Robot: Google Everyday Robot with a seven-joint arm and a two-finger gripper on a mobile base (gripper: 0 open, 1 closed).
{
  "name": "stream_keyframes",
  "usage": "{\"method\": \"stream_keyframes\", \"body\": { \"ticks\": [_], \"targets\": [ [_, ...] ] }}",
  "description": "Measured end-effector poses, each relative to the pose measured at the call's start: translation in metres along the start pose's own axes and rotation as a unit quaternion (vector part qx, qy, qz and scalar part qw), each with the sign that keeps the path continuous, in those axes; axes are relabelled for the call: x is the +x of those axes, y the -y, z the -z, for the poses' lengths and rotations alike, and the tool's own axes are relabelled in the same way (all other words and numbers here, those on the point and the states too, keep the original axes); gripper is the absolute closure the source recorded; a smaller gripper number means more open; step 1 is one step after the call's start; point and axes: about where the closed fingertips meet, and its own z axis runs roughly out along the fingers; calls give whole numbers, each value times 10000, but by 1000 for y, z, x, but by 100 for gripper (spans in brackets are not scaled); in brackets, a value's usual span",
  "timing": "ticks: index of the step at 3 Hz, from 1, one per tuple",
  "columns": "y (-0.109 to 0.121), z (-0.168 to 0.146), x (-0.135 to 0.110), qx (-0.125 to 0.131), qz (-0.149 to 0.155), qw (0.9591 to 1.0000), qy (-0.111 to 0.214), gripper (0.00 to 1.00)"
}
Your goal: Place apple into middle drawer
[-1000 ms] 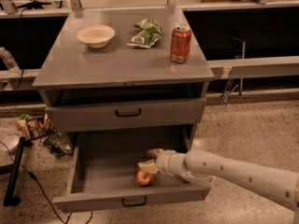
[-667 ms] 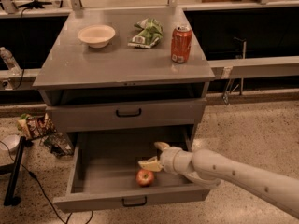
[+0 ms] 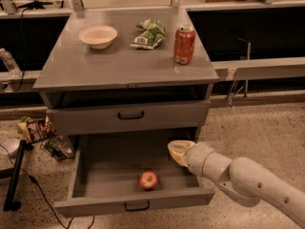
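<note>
Apple (image 3: 148, 180) sits loose on the floor of the open middle drawer (image 3: 95, 205), near its front wall. My gripper (image 3: 177, 150) hovers over the drawer's right side, apart from the apple, jaws holding nothing; can't tell if they're parted. Risks: wrist clips the drawer's right wall on retreat, or a jolt rolls the apple.

Nothing legible anywhere; the gripper (image 3: 175, 150) hangs above the open middle drawer (image 3: 133, 205).

Apple (image 3: 148, 180) in middle drawer (image 3: 133, 205), gripper (image 3: 177, 150) over right side
</note>
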Motion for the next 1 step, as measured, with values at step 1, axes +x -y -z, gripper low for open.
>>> {"method": "stream_keyframes", "body": {
  "ticks": [1],
  "targets": [
    [-7,28,-8,232,-165,9994,-183,47]
  ]
}}
